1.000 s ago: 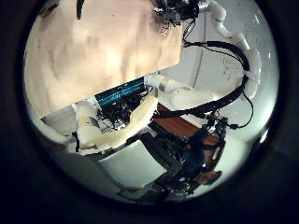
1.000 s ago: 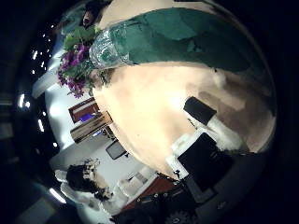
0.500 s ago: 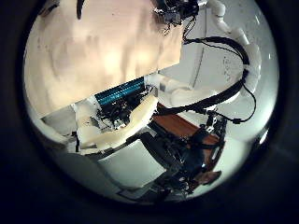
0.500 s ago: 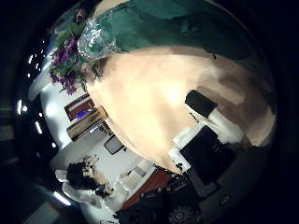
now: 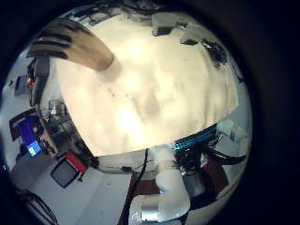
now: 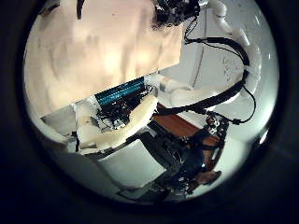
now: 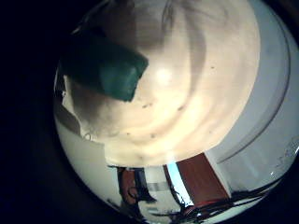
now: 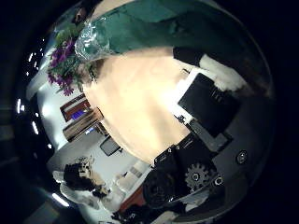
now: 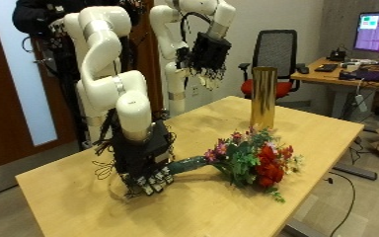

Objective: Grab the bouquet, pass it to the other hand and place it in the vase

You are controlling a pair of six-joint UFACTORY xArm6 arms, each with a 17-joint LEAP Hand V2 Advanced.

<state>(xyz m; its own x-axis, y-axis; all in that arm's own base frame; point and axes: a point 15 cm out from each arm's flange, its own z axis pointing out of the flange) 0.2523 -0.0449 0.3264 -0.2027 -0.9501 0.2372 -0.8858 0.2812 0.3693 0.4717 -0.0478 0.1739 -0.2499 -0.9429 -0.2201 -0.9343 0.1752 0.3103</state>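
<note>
The bouquet point(image 9: 246, 161) lies on the wooden surface point(image 9: 58, 188), its green-wrapped stems reaching the right hand point(image 9: 148, 168), which hangs low with fingers point(image 9: 158, 184) closing round the stems. The left hand point(image 9: 206, 52) hangs high, fingers relaxed. The gold vase point(image 9: 262, 98) stands upright behind the flowers. From the right thumb side, the green wrap point(image 8: 168, 33) crosses the surface beside dark fingers point(image 8: 207, 98).

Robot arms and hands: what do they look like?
Both arms are chunky and white with rounded joints. The right arm ends in the right hand, built of black blocks with white pieces on the fingers. The left arm ends in the left hand, mostly black too.
</note>
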